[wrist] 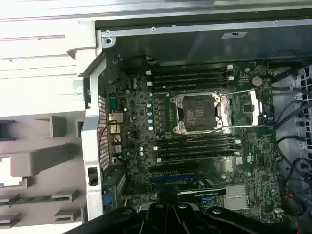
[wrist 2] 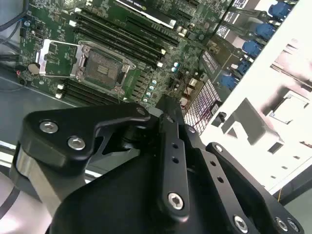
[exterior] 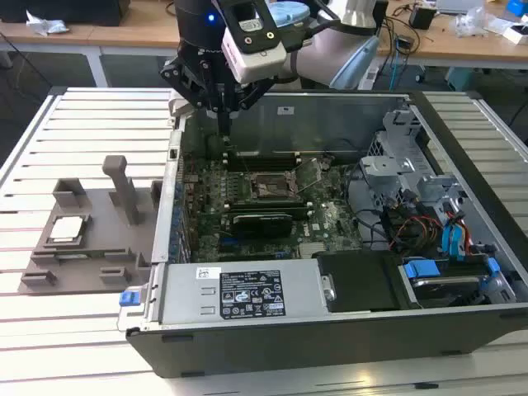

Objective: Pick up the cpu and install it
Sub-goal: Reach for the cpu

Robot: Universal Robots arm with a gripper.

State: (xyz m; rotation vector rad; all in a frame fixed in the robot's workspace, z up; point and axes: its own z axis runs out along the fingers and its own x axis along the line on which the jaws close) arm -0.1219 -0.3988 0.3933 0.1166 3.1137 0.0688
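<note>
Exterior view: the small flat square silver-grey cpu [exterior: 66,228] lies in the grey plastic tray [exterior: 99,249] on the white slatted counter [exterior: 82,107], at the exterior view's left, just beside the open dark computer case [exterior: 330,342] and well apart from the arm. The black pincer [exterior: 224,124] hangs over the far left corner of the case above the green motherboard [exterior: 247,216], its fingers drawn together with nothing between them. In both wrist views the metal-framed processor socket [wrist 2: 102,68] [wrist: 197,113] lies with its cover plate swung open.
</note>
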